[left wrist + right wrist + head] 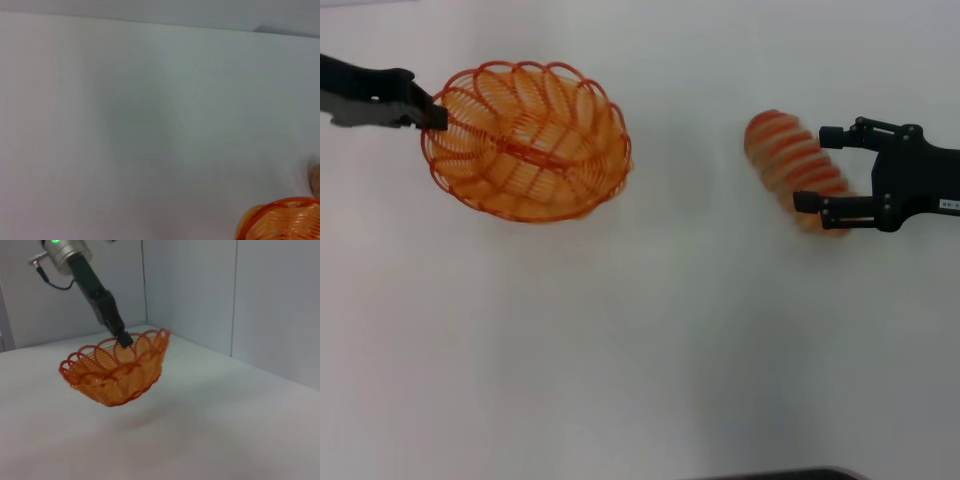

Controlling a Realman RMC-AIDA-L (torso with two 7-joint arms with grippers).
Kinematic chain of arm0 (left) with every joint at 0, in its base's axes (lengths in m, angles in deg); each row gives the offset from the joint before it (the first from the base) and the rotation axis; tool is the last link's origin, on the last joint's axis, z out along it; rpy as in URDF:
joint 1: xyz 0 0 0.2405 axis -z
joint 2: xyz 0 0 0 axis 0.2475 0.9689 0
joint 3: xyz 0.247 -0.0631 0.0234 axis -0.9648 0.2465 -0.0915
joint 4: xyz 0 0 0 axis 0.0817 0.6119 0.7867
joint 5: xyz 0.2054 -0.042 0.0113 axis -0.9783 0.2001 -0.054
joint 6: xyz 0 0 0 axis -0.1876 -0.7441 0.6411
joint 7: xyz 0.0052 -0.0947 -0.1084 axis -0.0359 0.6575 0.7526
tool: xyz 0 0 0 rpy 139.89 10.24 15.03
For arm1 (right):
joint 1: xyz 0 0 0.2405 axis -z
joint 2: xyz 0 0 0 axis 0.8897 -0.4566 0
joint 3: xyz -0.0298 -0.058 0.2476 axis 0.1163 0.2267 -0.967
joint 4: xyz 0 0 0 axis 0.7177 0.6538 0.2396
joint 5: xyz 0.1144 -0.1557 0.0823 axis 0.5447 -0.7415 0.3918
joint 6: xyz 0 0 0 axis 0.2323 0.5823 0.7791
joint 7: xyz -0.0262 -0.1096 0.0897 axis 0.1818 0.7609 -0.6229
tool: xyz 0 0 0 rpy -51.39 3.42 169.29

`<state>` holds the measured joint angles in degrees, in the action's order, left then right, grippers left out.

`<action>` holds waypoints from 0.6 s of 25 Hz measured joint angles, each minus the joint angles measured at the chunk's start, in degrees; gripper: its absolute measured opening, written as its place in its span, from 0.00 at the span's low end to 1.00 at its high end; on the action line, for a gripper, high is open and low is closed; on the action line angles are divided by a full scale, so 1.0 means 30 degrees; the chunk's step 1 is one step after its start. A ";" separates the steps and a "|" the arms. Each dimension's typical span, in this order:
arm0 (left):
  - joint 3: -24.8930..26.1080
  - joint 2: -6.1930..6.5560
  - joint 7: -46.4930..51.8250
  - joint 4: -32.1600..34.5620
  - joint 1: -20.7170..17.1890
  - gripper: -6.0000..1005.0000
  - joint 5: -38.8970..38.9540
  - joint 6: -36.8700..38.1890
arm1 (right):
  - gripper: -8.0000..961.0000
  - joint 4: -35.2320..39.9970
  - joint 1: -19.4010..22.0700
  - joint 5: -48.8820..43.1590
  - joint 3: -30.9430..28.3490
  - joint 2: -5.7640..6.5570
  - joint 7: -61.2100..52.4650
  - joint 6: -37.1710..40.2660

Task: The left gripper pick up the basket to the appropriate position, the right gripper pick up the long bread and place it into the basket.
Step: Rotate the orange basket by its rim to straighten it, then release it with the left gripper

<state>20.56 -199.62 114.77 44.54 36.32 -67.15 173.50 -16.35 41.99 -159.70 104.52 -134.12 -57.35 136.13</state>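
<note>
The orange wire basket (525, 150) hangs tilted in the air at the left, empty. My left gripper (433, 113) is shut on its rim at the near-left side. The right wrist view shows the basket (117, 375) lifted clear of the table with the left gripper (121, 337) pinching its rim. A bit of the basket (285, 220) shows in the left wrist view. The long bread (782, 148), tan with orange-red stripes, lies slantwise at the right. My right gripper (812, 170) is open over its near end, one finger on each side.
The white table (650, 350) stretches between the basket and the bread. Grey wall panels (260, 295) stand behind the table in the right wrist view. A dark edge (780, 474) shows at the front of the head view.
</note>
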 joint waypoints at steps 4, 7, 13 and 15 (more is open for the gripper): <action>0.0011 -0.0979 0.1403 0.1492 -0.2310 0.06 0.2097 -0.0139 | 0.96 0.0038 -0.0026 0.0182 -0.0271 0.0001 0.0102 0.0129; 0.0034 -0.1911 0.1813 0.2592 -0.3216 0.06 0.2502 -0.0471 | 0.96 0.0086 -0.0100 0.0282 -0.0324 0.0002 0.0379 0.0239; -0.0551 -0.3214 0.2957 0.4356 -0.5033 0.06 0.3860 -0.1575 | 0.96 0.0020 -0.0194 0.0289 -0.0316 -0.0012 0.1029 0.0134; -0.0955 -0.3190 0.3356 0.4183 -0.5548 0.06 0.4656 -0.1992 | 0.96 0.0016 -0.0195 0.0281 -0.0256 -0.0023 0.1070 0.0116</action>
<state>17.69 -209.19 124.84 57.09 19.68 -53.18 167.52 -16.30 41.40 -158.86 103.75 -134.19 -54.14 136.48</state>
